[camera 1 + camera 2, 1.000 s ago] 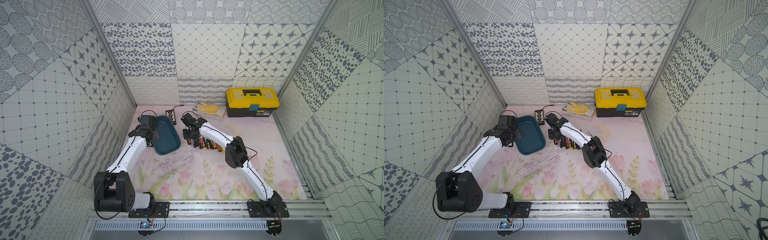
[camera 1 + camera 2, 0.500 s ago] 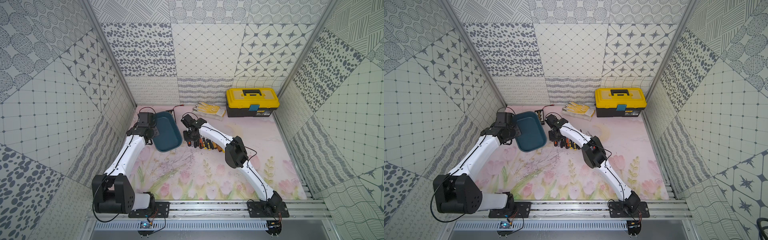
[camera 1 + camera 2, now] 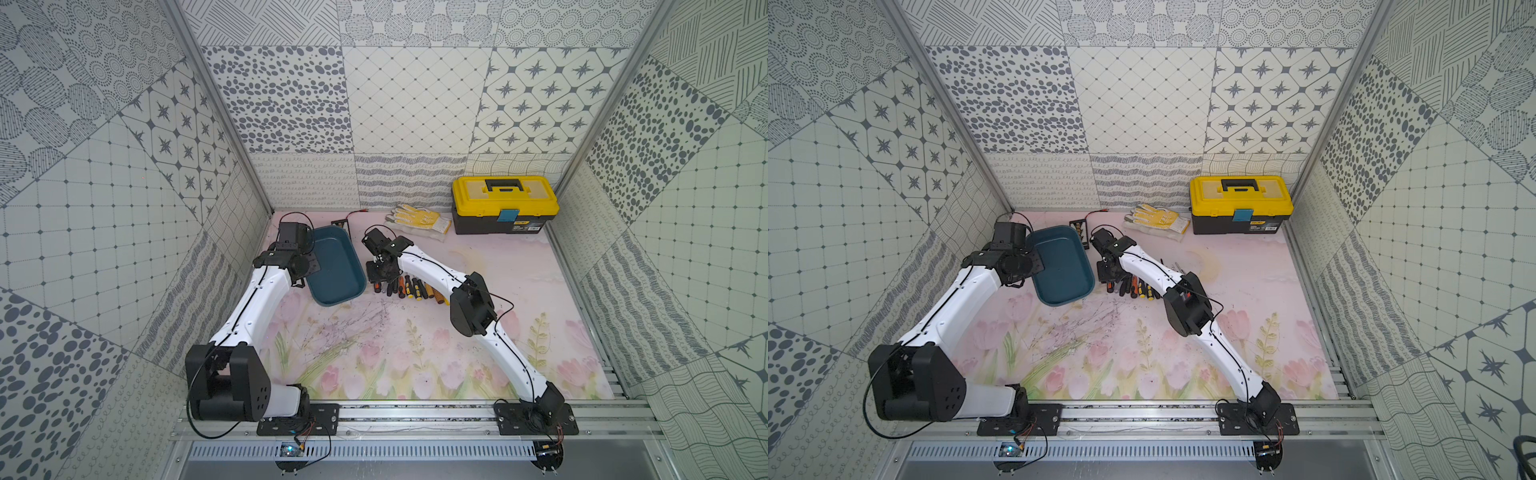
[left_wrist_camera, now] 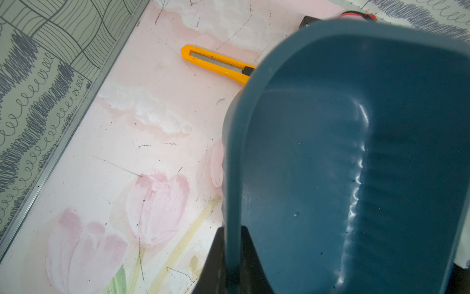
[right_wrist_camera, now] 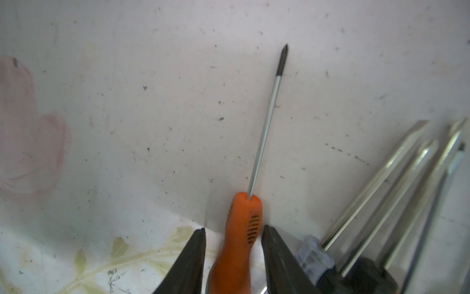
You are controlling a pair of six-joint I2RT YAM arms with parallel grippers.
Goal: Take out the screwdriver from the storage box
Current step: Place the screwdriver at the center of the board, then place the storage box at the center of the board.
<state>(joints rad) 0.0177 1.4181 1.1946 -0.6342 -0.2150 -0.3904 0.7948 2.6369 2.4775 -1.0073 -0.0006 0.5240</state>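
**Already out of the box**

Our left fingers (image 4: 216,269) pinch the rim of the storage box (image 3: 334,266) and hold it tipped, probably to keep it steady; it looks empty. Our right fingers (image 5: 276,259) stand parted astride the orange screwdriver (image 5: 241,229), which lies on the table (image 3: 415,353), ungripped. Its handle end is cut off, and the neighbouring screwdrivers (image 5: 381,198) blur.

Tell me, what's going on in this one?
The left fingers pinch the rim of the storage box, which looks empty. The right fingers stand open on either side of the orange screwdriver, which lies on the table beside a row of other screwdrivers.
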